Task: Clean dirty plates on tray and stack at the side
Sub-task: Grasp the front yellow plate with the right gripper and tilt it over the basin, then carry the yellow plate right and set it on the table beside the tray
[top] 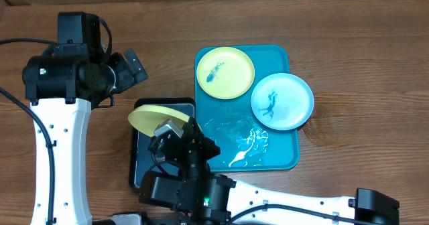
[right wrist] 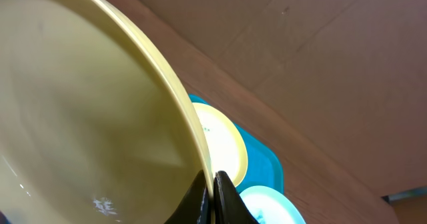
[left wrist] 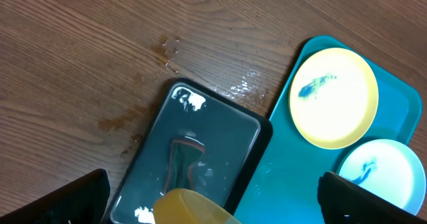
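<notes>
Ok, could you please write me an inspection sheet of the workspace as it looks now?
Surface: wood table, with water drops near the black tray.
Job's things: tray carries a smeared yellow plate; a smeared blue plate overhangs its right rim; a puddle lies on the tray floor; a held plate, also yellow, is tilted over the black tray.
Clutter: black tray, wet inside, beside the tray.
Grippers: right gripper, fingers shut on the held plate's rim; left gripper, fingers open and empty, above the table.
Cables: black cable along the left arm.
Surroundings: brown board behind the table.
</notes>
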### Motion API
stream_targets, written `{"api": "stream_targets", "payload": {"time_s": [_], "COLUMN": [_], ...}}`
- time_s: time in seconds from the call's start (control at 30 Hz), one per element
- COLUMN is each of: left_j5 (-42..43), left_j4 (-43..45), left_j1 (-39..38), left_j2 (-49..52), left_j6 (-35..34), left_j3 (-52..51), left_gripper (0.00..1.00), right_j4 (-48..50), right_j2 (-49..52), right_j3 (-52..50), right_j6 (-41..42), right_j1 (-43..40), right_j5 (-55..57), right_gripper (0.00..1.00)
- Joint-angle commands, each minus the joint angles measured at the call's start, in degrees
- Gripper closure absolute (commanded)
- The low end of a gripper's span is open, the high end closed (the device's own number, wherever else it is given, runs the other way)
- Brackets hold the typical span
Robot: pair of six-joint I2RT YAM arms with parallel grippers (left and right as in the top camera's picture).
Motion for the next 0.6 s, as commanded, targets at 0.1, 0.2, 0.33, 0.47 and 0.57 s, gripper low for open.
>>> {"api": "stream_targets", "payload": {"time_s": [0.1, 0.2, 0.33, 0.47, 0.57], "left_j5": [0.42, 0.44, 0.44, 0.44, 0.44], "left_j4": [0.17, 0.22, 0.22, 0.20, 0.13], "left_j1": [0.68, 0.68, 0.68, 0.68, 0.68], "left_j2": [-0.44, -0.44, -0.44, -0.44, -0.44], "left_j6": [1.27, 1.27, 1.27, 1.27, 1.27], "left_j3": [1.29, 1.29, 1.29, 1.29, 1.29], "left_gripper": [0.00, 0.00, 0.00, 0.00, 0.00], "right_j4": [0.37, 0.39, 0.37, -1.22, -5.64], "right_j2": [-0.76, -0.76, -0.76, -0.76, -0.76], "right_j3": [1.05, 1.05, 1.05, 1.05, 1.05], "right_j6": [0.37, 0.42, 0.79, 7.52, 15.93], "right_j1": [0.22, 0.22, 0.22, -1.20, -4.46], "right_j5": [1.66, 1.66, 1.66, -1.36, -10.88], "right_gripper": [0.96, 0.96, 0.96, 0.96, 0.96]}}
